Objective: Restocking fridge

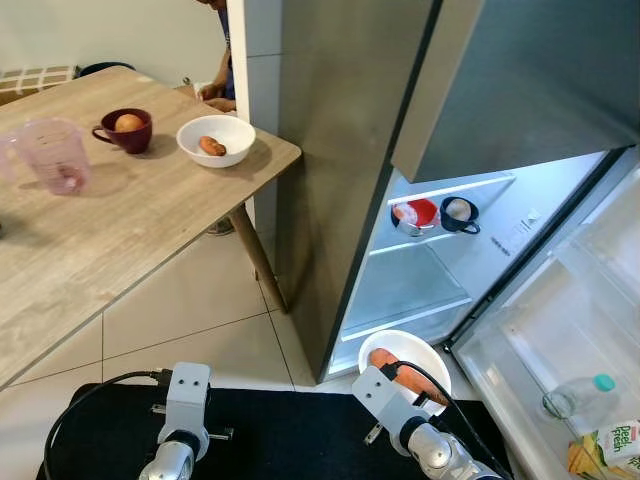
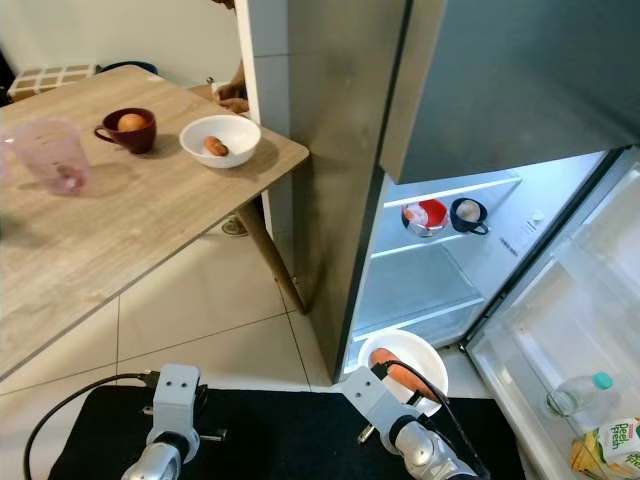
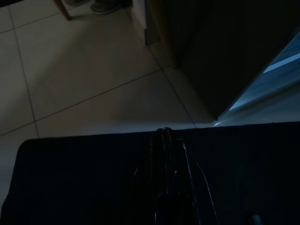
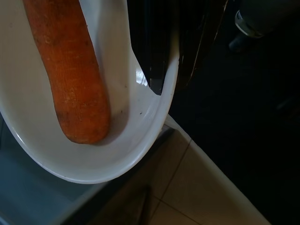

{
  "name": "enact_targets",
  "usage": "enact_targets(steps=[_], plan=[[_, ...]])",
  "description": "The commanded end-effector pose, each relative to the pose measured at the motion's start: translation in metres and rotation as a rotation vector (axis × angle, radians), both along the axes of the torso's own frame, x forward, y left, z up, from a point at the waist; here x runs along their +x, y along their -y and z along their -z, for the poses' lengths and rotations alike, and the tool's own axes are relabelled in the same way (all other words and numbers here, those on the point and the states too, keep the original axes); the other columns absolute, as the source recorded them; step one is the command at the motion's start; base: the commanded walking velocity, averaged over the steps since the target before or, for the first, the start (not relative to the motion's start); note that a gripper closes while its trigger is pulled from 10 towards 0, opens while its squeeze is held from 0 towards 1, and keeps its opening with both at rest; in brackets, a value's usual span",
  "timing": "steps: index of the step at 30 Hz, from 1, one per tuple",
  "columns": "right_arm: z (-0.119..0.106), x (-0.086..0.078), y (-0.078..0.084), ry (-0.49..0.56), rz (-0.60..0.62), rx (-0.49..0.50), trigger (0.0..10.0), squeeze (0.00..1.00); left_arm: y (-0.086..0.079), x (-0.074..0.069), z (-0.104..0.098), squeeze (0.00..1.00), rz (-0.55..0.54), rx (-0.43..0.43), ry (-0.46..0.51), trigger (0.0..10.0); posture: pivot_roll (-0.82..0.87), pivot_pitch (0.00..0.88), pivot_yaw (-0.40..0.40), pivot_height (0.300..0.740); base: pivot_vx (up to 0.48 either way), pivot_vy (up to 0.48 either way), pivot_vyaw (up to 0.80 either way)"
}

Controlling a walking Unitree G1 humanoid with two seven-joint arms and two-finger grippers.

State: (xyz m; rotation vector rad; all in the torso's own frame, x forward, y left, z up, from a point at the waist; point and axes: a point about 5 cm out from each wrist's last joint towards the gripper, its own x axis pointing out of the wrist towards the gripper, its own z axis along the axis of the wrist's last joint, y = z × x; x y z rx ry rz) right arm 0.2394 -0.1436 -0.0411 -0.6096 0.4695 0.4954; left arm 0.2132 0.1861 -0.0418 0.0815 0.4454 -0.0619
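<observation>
- We hold the white bowl [image 4: 93, 159] by its rim, the right gripper [image 4: 171, 70] clenched on the edge with one black finger inside the wall and one outside. The bowl hangs low in front of the open fridge [image 1: 430, 270], just before its bottom shelf.
- The carrot [image 4: 70, 75] lies loose in the bowl. In the head view its long axis runs from the fridge side back towards our right arm, though we cannot tell tip from crown, as one end is cut off in the wrist view.
- The risk we see: a rim pinch on a smooth bowl can let it swing, and a tilt would send the carrot rolling out onto the floor.
- The bowl's far edge could also knock the shelf lip as we reach in.
- The left gripper [image 3: 164, 154] hangs idle away from the fridge, fingers pressed together, holding nothing.
</observation>
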Motion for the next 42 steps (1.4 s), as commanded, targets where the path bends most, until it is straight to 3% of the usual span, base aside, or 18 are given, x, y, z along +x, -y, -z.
enact_targets(steps=[1, 18, 42], plan=[[0.0004, -0.0004, 0.003, 0.002, 0.013, -0.01, 10.0, 0.0, 0.0039, -0.005, 0.0044, 0.0, 0.004, -0.015, -0.027, 10.0, -0.06, 0.104, -0.051, 0.74, 0.424, 0.0, 0.0], [0.0012, -0.0014, 0.0047, -0.001, 0.022, -0.013, 10.0, 0.0, 0.0046, -0.0049, 0.0044, 0.0, 0.021, -0.016, -0.03, 10.0, -0.06, 0.102, -0.047, 0.74, 0.39, 0.0, 0.0], [0.0036, -0.0053, 0.0093, -0.009, 0.033, -0.02, 10.0, 0.0, 0.0125, -0.0068, 0.0046, 0.0, 0.071, -0.019, -0.021, 10.0, -0.07, 0.101, -0.045, 0.74, 0.0, 0.0, 0.0]])
